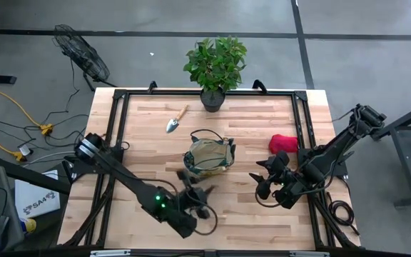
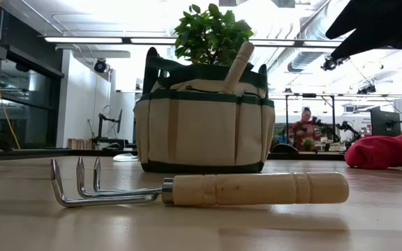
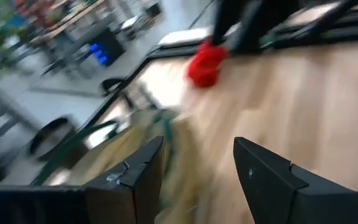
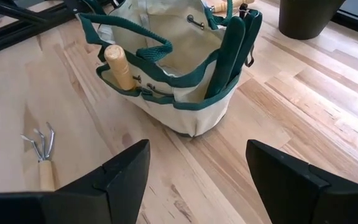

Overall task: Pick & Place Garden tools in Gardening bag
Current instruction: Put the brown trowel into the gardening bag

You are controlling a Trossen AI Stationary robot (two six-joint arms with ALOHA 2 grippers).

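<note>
The tan gardening bag (image 1: 209,155) with green trim stands upright mid-table. A wooden handle (image 4: 120,65) and dark green shears (image 4: 229,50) stick out of its pockets. A wooden-handled hand fork (image 2: 208,189) lies flat on the table near the bag and also shows in the right wrist view (image 4: 41,155). A trowel (image 1: 175,120) lies at the far left of the bag. The red bundle (image 1: 284,143) lies to its right. My left gripper (image 1: 198,194) is open and empty near the bag's near side. My right gripper (image 1: 262,178) is open and empty, right of the bag.
A potted green plant (image 1: 215,68) stands at the table's far edge behind the bag. A dark metal frame (image 1: 120,107) runs around the tabletop. The hand fork lies between the bag and the near edge.
</note>
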